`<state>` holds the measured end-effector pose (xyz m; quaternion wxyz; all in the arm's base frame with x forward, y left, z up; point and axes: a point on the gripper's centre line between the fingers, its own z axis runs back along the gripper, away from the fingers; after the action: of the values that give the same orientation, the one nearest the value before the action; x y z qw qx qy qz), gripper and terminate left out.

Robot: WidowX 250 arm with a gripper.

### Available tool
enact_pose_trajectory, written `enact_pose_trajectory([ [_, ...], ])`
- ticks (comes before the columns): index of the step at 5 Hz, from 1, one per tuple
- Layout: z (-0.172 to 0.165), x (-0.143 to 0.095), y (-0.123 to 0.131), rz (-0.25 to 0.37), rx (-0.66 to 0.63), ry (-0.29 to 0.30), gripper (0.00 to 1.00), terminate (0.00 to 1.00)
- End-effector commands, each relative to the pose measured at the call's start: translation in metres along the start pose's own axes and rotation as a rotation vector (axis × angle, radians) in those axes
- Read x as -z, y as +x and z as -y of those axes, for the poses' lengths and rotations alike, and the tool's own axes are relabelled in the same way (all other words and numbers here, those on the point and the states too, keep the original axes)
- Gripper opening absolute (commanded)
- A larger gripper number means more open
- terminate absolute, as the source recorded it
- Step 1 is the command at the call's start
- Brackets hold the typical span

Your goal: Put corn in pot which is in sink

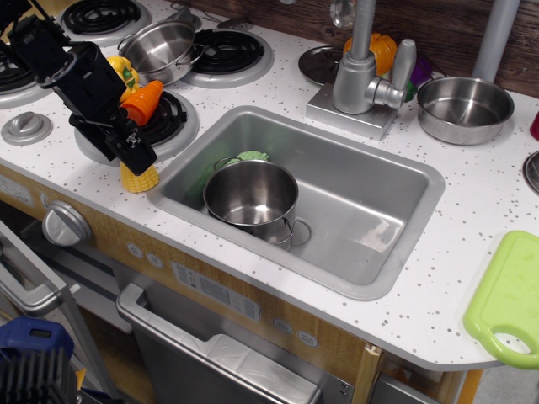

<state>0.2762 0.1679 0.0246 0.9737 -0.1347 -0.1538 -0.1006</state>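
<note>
The corn (140, 179) is a small yellow cob standing on the white countertop just left of the sink (370, 227). The pot (253, 223) is a deep shiny steel pot standing in the sink's left half, open and empty. My black gripper (139, 156) hangs directly over the corn, and its tip overlaps the cob's top. The fingers are dark and seen end-on, so I cannot tell whether they are open or shut, or whether they touch the corn.
An orange toy piece (141, 99) and a yellow pepper (120, 69) lie on the burner behind my arm. A steel saucepan (160, 49) stands on the stove. The faucet (362, 67) rises behind the sink. A low steel pan (463, 108) and a green board (509, 299) lie at the right.
</note>
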Motion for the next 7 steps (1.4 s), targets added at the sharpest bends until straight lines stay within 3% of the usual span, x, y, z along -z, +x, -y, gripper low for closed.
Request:
enact_pose_trajectory([
  [1, -0.003, -0.004, 0.010, 0.041, 0.039, 0.016, 1.00, 0.00],
  [3, 0.005, 0.000, 0.012, 0.034, 0.064, 0.070, 1.00, 0.00],
  [4, 0.010, 0.003, 0.011, 0.034, 0.060, 0.115, 0.00, 0.00],
  [6, 0.017, -0.002, 0.018, 0.001, 0.117, 0.187, 0.00, 0.00],
  [7, 0.029, -0.014, 0.039, -0.048, 0.152, 0.226, 0.00, 0.00],
])
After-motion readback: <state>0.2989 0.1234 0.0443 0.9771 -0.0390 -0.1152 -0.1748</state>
